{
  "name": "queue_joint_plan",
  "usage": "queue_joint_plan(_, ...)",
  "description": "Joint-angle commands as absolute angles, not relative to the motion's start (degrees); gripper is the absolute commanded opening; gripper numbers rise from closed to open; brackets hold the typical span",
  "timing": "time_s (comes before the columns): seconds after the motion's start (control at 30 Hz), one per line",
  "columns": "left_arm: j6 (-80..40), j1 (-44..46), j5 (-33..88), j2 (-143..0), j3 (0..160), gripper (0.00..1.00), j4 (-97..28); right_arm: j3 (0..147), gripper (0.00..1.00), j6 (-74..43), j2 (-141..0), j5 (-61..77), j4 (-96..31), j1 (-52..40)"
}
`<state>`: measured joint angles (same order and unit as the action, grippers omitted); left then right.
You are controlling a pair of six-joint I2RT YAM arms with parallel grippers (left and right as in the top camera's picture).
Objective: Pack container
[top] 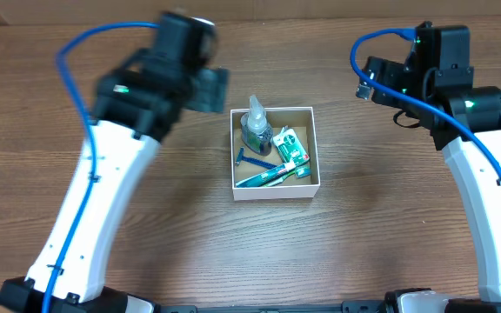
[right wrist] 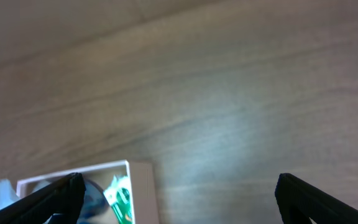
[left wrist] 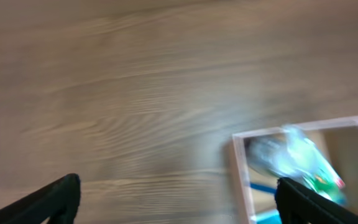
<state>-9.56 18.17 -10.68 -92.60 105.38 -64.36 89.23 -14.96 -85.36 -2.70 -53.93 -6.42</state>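
The container (top: 275, 191), a small square white-walled box with a brown inside, sits mid-table. It holds a clear bottle (top: 256, 127), a green packet (top: 291, 145), a blue razor (top: 252, 158) and a teal toothbrush (top: 272, 176). My left gripper (top: 211, 89) hovers just left of the box's far corner, open and empty, and looks blurred. The left wrist view shows its jaws (left wrist: 178, 186) wide apart over bare wood, with the box rim (left wrist: 303, 126) and the bottle (left wrist: 291, 155) at the right. My right gripper (top: 368, 83) is open and empty, off to the box's far right. Its wrist view (right wrist: 179, 182) shows the box wall (right wrist: 143, 186) at lower left.
The wooden table (top: 146, 252) surrounds the box on all sides. Blue cables (top: 381, 39) loop above both arms. The white arm links (top: 485, 191) run down each side toward the near edge.
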Motion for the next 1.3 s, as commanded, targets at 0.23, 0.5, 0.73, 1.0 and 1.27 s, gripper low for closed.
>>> queue_joint_plan(0.23, -10.70, 1.13, -5.74, -95.04, 106.13, 1.00, -68.58, 89.65, 1.00, -15.00, -84.27, -4.40, -54.26, -6.42)
queue_joint_plan(0.5, -6.94, 2.26, -1.39, -85.06, 105.82, 1.00, -70.48, 89.43, 1.00, -17.65, -74.41, -5.10, -59.46, -6.37)
queue_joint_plan(0.73, -5.72, 3.20, -1.43, -64.84, 93.58, 1.00, -68.38, 75.85, 1.00, -17.89, -59.61, -5.54, -56.66, -6.37)
queue_joint_plan(1.0, -9.26, 3.18, -1.87, -31.88, 61.87, 1.00, -58.46, 52.34, 1.00, -18.72, -37.91, -5.61, -52.53, -6.37)
queue_joint_plan(1.27, -9.23, 3.18, -1.87, -24.84, 55.09, 1.00, -67.46, 51.31, 1.00, -18.72, -37.10, -5.93, -54.28, -6.37)
